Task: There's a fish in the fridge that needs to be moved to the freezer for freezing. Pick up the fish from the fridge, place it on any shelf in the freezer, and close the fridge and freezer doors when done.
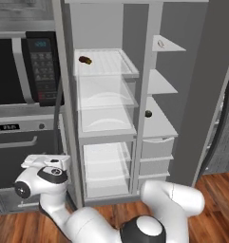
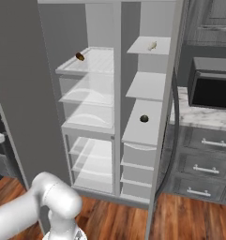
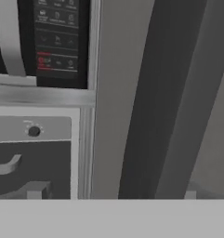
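One fish (image 1: 160,44) lies on the top shelf (image 1: 173,47) of the freezer (image 1: 156,90), small and hard to make out. In the fridge (image 1: 104,118) one dark reddish-brown lump (image 1: 85,60) sits on the glass shelf (image 1: 111,66). One dark round thing (image 1: 148,113) rests on a lower freezer shelf. Both doors (image 1: 206,95) stand open, cut off by the frame. The pincer (image 1: 43,161) sits low beside the microwave (image 1: 25,66), jaws spread, pinching nothing.
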You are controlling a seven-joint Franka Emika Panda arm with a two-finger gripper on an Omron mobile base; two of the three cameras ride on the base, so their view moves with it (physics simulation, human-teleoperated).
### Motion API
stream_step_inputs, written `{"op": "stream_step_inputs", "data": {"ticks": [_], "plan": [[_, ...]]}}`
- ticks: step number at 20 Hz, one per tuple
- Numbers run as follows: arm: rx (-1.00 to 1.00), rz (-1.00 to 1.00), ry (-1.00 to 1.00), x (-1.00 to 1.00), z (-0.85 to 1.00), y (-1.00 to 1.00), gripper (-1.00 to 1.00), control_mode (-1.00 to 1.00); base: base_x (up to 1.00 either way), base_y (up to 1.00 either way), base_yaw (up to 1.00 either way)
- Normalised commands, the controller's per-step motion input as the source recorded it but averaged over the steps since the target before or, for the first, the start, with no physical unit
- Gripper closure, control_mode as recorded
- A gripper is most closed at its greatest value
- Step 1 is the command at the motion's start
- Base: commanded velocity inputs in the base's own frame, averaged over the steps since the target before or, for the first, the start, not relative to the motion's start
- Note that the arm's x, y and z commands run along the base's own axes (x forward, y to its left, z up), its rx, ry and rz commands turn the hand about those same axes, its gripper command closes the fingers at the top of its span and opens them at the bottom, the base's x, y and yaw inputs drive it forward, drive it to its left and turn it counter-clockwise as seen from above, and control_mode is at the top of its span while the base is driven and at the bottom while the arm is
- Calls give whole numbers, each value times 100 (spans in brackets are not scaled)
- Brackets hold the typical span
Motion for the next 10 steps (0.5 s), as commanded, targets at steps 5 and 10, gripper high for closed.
{"op": "stream_step_inputs", "data": {"ticks": [5, 10], "plan": [[-4, -7, 3, 34, -23, -15, -100, -100, 0, 0, 0], [-1, -8, 2, 24, -16, -36, -100, -100, 0, 0, 0]]}}
